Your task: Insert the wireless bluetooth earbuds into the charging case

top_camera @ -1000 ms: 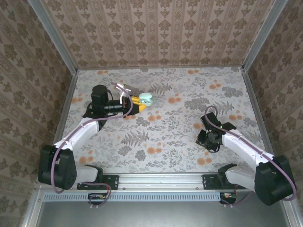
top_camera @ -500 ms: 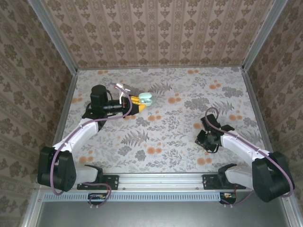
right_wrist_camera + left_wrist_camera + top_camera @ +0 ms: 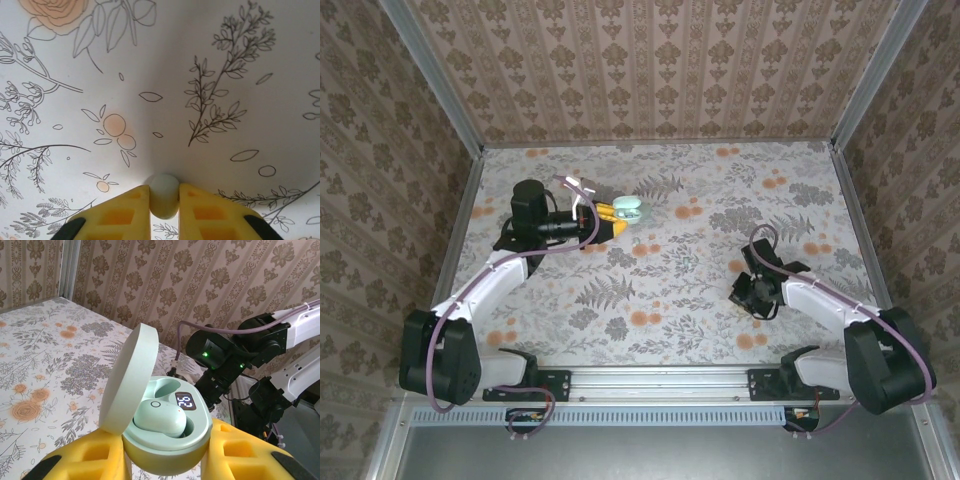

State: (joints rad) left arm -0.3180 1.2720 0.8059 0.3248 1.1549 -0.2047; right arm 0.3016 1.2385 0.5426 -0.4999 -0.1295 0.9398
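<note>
Grips the charging case (image 3: pixel 165 450) with the left gripper (image 3: pixel 167 465), yellow pads squeezed tight on both sides of the bottom half, near the back left of the desk (image 3: pixel 45 365). Stands open, lid tipped back, with the first earbud (image 3: pixel 160 417) sitting in one hollow and the other hollow bare. Looks light, smooth and slippery, with a thin hinge. Better to hold by the bottom half and never by the lid.

Pinches the second earbud (image 3: pixel 164 189) down on the desk with the right gripper (image 3: pixel 164 206), a pad touching it on each side. Looks tiny, round and hard, so likely to pop out or roll away. Calls for a soft squeeze across the fat part. Sits well apart from the case, over on the right side.

Shows a flat, pale desk printed with flowers and leaves, probably a bit slick. Shuts in the space with brown patterned wallpaper (image 3: pixel 660 70) on three sides and metal posts (image 3: pixel 432 75) in the corners.
</note>
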